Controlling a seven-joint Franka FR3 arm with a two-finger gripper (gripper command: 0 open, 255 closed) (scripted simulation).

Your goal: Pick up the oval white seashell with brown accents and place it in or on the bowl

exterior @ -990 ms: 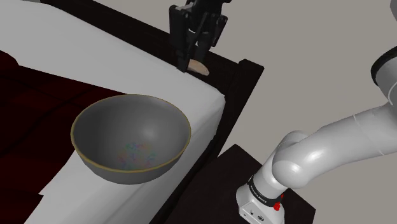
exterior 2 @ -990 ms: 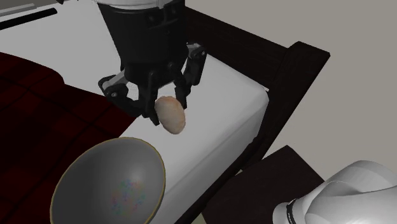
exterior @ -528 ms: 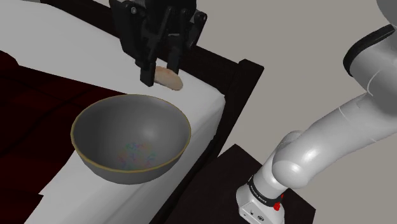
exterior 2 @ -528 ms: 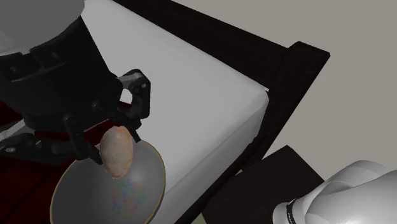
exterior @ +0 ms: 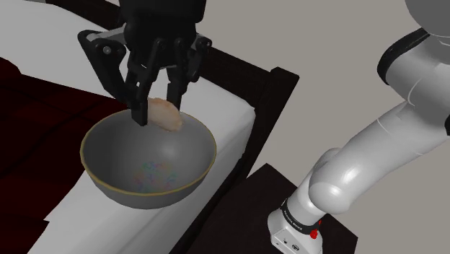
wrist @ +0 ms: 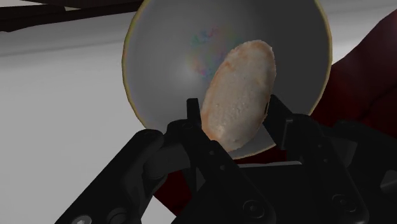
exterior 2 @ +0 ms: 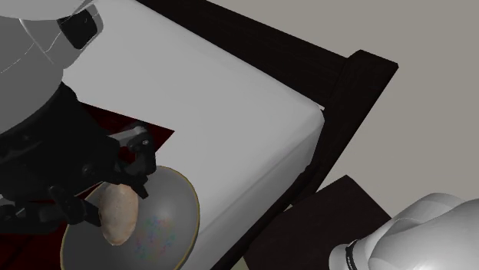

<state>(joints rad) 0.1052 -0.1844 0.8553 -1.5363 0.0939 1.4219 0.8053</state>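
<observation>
My black gripper (exterior: 156, 113) is shut on an oval pale seashell (exterior: 165, 115) with tan-brown edges. It hangs just above the far rim of a grey bowl (exterior: 115, 150) with a thin yellowish lip. In the second exterior view the seashell (exterior 2: 120, 214) hangs over the bowl (exterior 2: 173, 218), the gripper (exterior 2: 107, 201) clasping it from above. In the wrist view the seashell (wrist: 240, 95) sits between the two fingers (wrist: 200, 137) with the bowl (wrist: 165, 51) right beneath it. An iridescent sheen marks the bowl's bottom.
The bowl stands on a white-covered bed (exterior: 216, 108) beside a dark red blanket (exterior: 29, 115). A dark wooden bed frame (exterior: 278, 86) runs along the mattress edge. The arm's white base (exterior: 317, 209) stands on a dark stand at the shoulder view's lower right.
The gripper has carried the seashell from the mattress's far edge toward the shoulder view's left and down, until it hangs over the bowl. The grip has stayed shut on it.
</observation>
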